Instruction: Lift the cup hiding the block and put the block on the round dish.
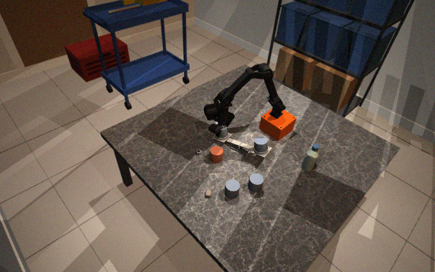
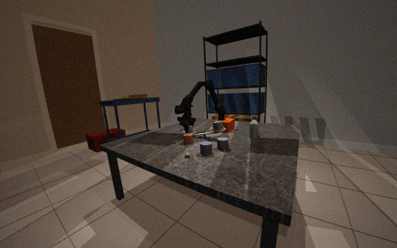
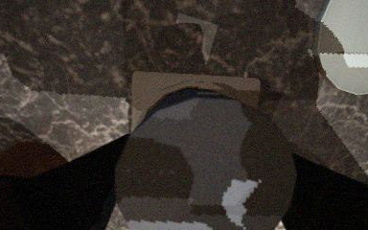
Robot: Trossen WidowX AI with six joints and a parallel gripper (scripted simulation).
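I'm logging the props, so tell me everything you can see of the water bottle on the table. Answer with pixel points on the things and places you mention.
The bottle [image 1: 309, 161] [image 2: 254, 129] stands upright on the dark, marbled table [image 1: 341, 141] [image 2: 274, 172]. It has a pale greenish body that looks smooth, like plastic or glass, with sloping shoulders and a blue cap on top. Nothing is seen touching it except the table. Whether it holds anything, I cannot tell.

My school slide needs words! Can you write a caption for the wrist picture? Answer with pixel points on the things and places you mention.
Black gripper fingers flank a gray cup [image 3: 216, 149] on a square balance plate [image 3: 146, 83], with a pale dish [image 3: 356, 29] nearby.
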